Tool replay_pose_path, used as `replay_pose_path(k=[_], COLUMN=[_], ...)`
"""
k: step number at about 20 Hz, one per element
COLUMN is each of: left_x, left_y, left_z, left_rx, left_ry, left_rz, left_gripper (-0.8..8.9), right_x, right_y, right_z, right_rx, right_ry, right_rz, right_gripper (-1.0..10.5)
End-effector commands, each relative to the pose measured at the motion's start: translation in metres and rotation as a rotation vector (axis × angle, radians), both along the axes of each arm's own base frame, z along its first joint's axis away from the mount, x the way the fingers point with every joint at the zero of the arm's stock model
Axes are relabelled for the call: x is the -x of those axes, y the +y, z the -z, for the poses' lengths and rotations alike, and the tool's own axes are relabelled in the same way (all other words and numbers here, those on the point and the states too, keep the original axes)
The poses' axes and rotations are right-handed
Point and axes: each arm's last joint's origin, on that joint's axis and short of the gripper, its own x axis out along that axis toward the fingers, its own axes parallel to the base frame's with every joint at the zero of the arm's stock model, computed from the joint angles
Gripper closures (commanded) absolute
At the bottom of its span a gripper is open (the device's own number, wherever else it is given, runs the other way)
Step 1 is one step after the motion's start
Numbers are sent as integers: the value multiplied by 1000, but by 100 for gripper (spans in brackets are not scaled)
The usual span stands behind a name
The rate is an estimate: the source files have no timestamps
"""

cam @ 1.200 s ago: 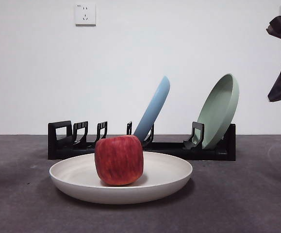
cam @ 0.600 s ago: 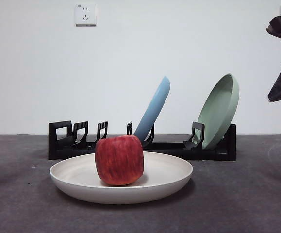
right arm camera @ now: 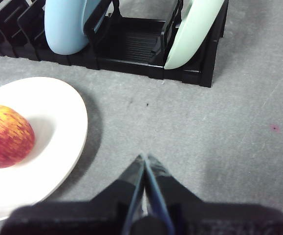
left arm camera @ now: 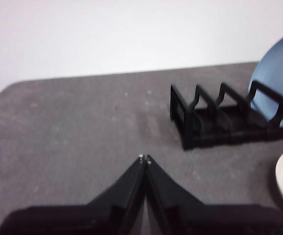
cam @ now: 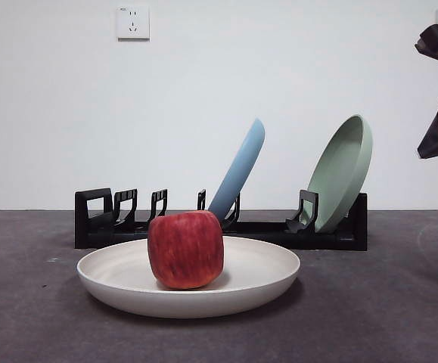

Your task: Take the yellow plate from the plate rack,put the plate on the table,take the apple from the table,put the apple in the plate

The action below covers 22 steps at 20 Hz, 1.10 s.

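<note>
- The wide, shallow cream plate with a matte finish and low raised rim (cam: 264, 283) lies flat on the dark grey, slightly mottled table (cam: 385, 318), just in front of the rack.
- The blocky red apple with faint yellowish streaks (cam: 186, 249) sits upright inside that plate, a little toward the plate's 9 o'clock from its centre in the front view.
- The long, low black plate rack with upright slotted holders (cam: 128, 215) stands at the plate's 12 o'clock, running across the table along the white wall.
- A light-blue plate (cam: 241, 170) leans in a middle slot of the rack, tilted toward 1 o'clock.
- A sage-green plate (cam: 343, 170) leans in the slot near the rack's end, at the blue plate's 3 o'clock, tilted the same way.
- The left gripper (left arm camera: 144, 158) hangs above bare table, its two black jaws pressed together tip to tip with nothing between them; the rack's end with the vacant slots lies near it.
- The right gripper (right arm camera: 144, 157) hangs above bare table beside the cream plate's rim, its jaws likewise closed together and holding nothing; apple and rack lie apart from it.
- A white wall socket (cam: 133, 22) sits high on the wall, at about 11 o'clock from the apple.
</note>
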Motion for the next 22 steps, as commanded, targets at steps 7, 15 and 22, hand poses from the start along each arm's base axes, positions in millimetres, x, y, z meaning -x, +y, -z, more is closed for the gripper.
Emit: replay_pose_path(k=[7, 15, 22], left_x=[-3, -3, -3], left_y=[0, 0, 0], left_z=[23, 23, 23], left_rx=[12, 11, 11], left_ry=[68, 63, 63], left_rz=[-8, -8, -8], left_gripper=[816, 816, 816], right_x=[0, 0, 0], right_y=[0, 0, 0], right_z=[2, 2, 2], right_rx=[-5, -5, -5], right_ry=[3, 3, 3], right_rz=[7, 7, 7], right_gripper=[946, 946, 946])
